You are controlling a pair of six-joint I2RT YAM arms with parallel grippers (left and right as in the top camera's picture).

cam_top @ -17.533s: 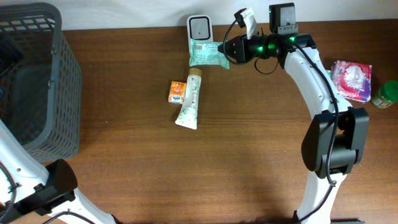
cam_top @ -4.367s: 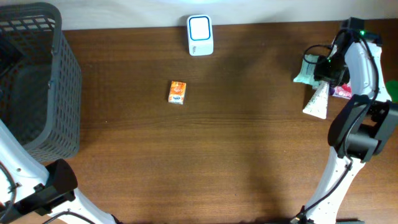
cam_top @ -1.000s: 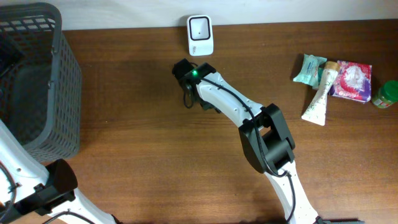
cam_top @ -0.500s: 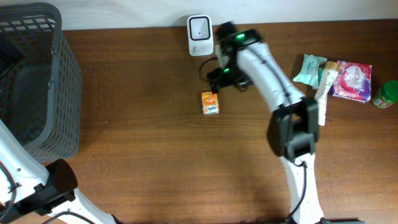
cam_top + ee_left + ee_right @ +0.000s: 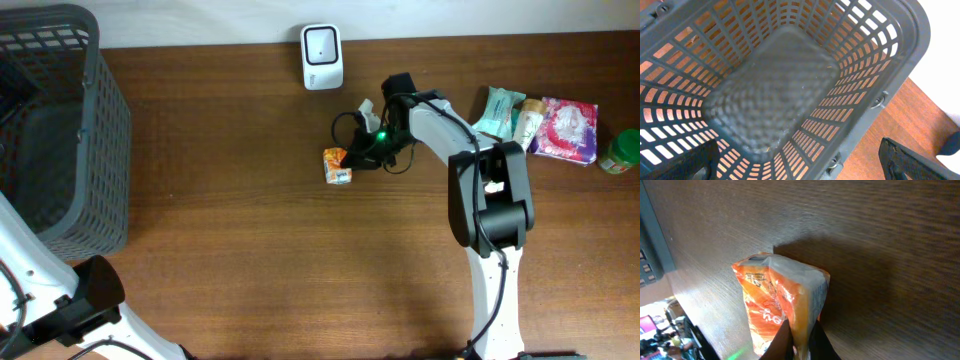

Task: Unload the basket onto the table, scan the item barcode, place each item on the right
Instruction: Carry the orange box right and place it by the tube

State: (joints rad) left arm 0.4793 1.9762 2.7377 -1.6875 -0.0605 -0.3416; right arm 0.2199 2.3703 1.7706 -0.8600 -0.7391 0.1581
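Near the middle of the brown wooden bench (image 5: 250,260), the small orange packet (image 5: 337,165) sits below and a little to the right of the white barcode scanner (image 5: 321,43), apart from it. The right hand (image 5: 354,157) is at the right side of the packet. It is closed, and its fingers (image 5: 777,347) pinch one edge of the packet between them. Over the grey plastic basket (image 5: 890,30), the left hand (image 5: 800,165) is wide open and holds nothing.
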